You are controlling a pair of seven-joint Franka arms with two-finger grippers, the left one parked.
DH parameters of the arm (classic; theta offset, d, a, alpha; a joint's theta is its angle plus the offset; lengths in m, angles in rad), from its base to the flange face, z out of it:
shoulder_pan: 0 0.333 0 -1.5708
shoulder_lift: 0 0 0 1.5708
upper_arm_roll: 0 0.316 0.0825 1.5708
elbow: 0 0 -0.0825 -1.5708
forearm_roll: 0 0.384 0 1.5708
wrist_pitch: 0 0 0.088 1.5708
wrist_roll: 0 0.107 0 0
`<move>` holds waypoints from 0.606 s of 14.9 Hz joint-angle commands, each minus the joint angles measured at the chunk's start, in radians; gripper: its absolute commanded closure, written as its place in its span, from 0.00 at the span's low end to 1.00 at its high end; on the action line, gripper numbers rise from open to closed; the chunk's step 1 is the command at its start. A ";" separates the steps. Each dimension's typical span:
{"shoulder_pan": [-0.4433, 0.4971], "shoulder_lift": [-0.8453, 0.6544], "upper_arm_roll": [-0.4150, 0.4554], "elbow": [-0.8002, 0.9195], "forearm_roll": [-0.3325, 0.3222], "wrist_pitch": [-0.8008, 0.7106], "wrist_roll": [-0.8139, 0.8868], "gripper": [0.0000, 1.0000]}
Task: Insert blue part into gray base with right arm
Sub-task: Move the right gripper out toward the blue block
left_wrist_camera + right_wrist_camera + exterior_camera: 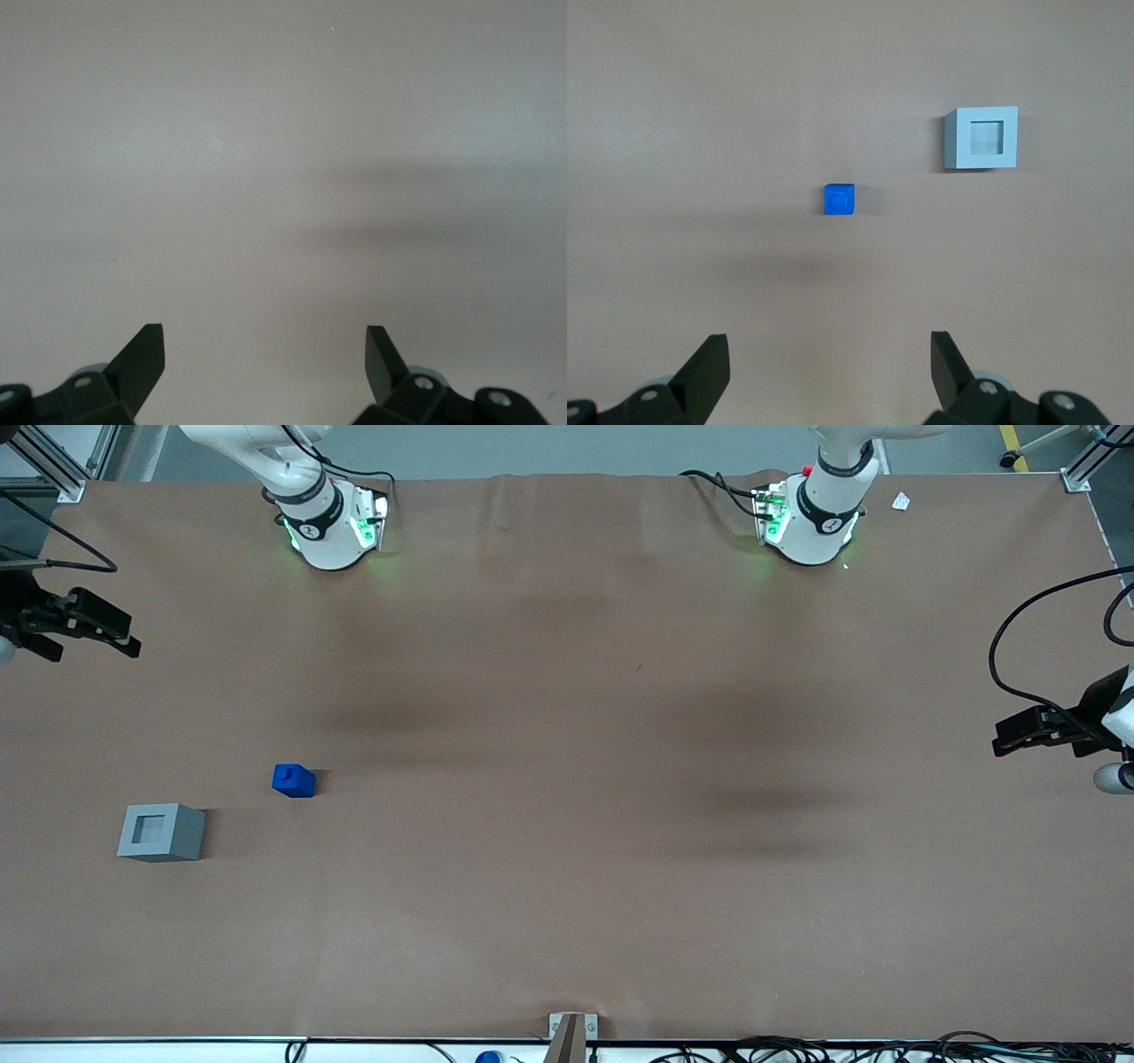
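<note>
The blue part [294, 780] is a small bright-blue block lying on the brown table; it also shows in the right wrist view [839, 198]. The gray base [161, 833] is a light-gray cube with a square recess in its top. It stands nearer to the front camera than the blue part and apart from it, and it also shows in the right wrist view [982, 138]. My gripper [124, 636] hangs above the working arm's end of the table, farther from the front camera than both objects. In the wrist view the gripper [828, 347] is open and empty, well clear of both.
The brown table cover [567, 824] carries only the two objects toward its left end in the front view. The working arm's green-lit base [332, 531] stands at the table's back edge. A metal bracket [571, 1032] and cables [886, 1050] lie along the front edge. A white scrap [901, 501] lies near the back corner.
</note>
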 commanded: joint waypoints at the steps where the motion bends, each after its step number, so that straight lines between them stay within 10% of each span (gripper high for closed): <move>1: -0.029 0.007 0.006 -0.006 0.003 0.009 -0.007 0.00; 9: -0.031 0.073 0.018 -0.179 0.007 0.222 0.003 0.00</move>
